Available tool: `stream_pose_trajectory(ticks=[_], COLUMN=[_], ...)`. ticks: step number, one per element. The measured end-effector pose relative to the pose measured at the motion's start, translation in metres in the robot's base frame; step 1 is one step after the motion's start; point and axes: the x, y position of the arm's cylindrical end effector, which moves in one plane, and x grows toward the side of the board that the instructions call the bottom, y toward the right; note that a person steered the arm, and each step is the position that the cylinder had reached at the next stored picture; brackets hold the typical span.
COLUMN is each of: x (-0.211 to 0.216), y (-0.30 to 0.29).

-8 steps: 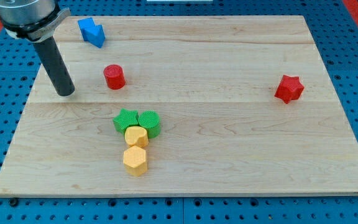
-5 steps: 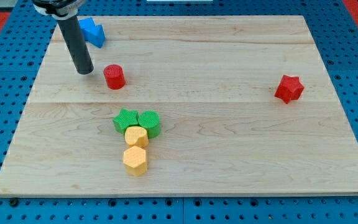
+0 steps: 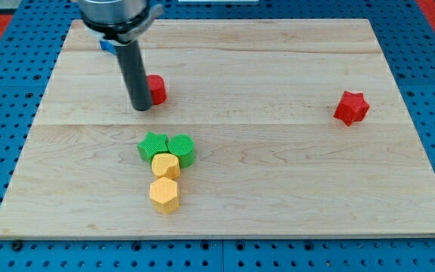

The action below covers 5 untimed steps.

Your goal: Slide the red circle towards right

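My tip (image 3: pixel 141 106) bare, holds nothing, pressed against red circle (image 3: pixel 156 89), which sits just to its right. Green pair and yellow pair below tip; red star (image 3: pixel 351 107) well right

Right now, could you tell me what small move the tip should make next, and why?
Probably keep pushing towards the view's right. My tip sits at the left side of the red circle, apparently touching it, and the board beyond it lies open up to the red star.
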Motion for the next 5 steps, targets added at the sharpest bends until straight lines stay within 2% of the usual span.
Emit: stream_pose_trajectory(ticks=[1,2,4,5], x=[0.0,0.0,0.006,0.006], y=[0.033,0.04,-0.016,-0.017])
